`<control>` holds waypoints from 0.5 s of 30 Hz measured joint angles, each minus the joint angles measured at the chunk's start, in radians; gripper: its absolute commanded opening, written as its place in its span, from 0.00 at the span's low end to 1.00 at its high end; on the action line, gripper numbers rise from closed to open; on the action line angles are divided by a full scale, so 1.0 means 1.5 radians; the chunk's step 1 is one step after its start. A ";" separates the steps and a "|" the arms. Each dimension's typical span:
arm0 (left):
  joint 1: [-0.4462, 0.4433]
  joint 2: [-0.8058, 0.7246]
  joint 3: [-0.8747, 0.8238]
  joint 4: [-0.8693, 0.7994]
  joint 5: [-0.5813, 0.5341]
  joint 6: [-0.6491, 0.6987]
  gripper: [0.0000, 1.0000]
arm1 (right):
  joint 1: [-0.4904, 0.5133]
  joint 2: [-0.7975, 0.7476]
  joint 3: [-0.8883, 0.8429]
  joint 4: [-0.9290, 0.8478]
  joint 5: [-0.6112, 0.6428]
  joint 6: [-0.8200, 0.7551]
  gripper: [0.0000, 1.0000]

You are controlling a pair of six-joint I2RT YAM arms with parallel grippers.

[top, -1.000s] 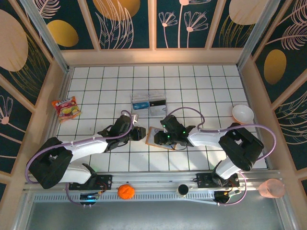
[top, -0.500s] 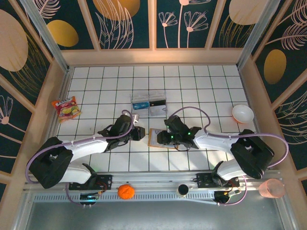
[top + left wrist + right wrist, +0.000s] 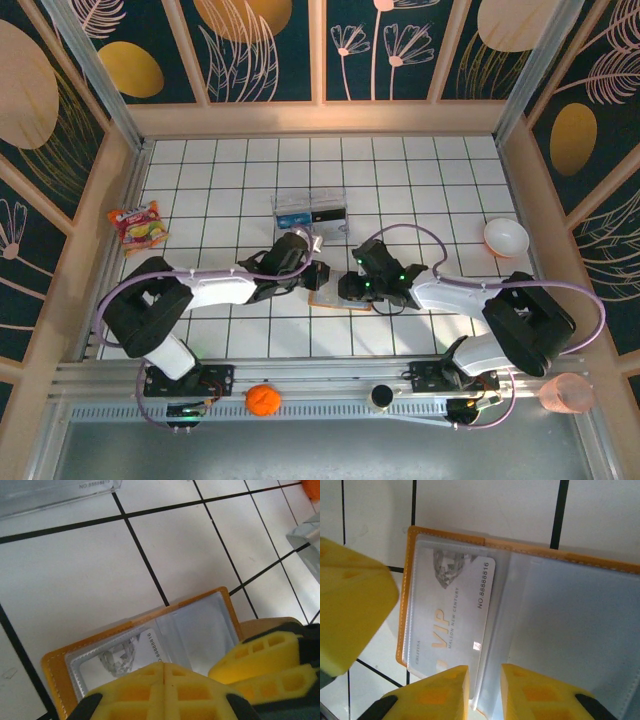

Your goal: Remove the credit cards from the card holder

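The card holder [image 3: 330, 299] lies open on the white tiles, orange-rimmed [image 3: 150, 611] [image 3: 409, 580] with clear inner pockets. A silver VIP credit card [image 3: 452, 615] [image 3: 135, 650] sits in its left pocket. My left gripper [image 3: 318, 277] [image 3: 164, 666] is shut, its tips over the holder's edge by the card, nothing visibly between them. My right gripper [image 3: 347, 290] [image 3: 485, 672] stands narrowly open, its fingers straddling the card's corner and the pocket fold. Each wrist view catches the other arm's yellow fingers [image 3: 265, 655] [image 3: 350, 610] close by.
A clear plastic box [image 3: 311, 212] [image 3: 50, 492] stands just beyond the holder. A snack packet [image 3: 140, 225] lies at the left, a white bowl [image 3: 506, 237] at the right. An orange [image 3: 261, 399] and a pink cup [image 3: 565, 392] sit on the near rail.
My left gripper has moved right onto the card holder and closed. My right gripper has shifted slightly right and narrowed its jaws.
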 measured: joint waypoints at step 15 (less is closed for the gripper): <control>-0.001 -0.009 -0.079 0.013 -0.043 -0.035 0.00 | -0.016 0.015 -0.003 0.035 -0.054 -0.019 0.22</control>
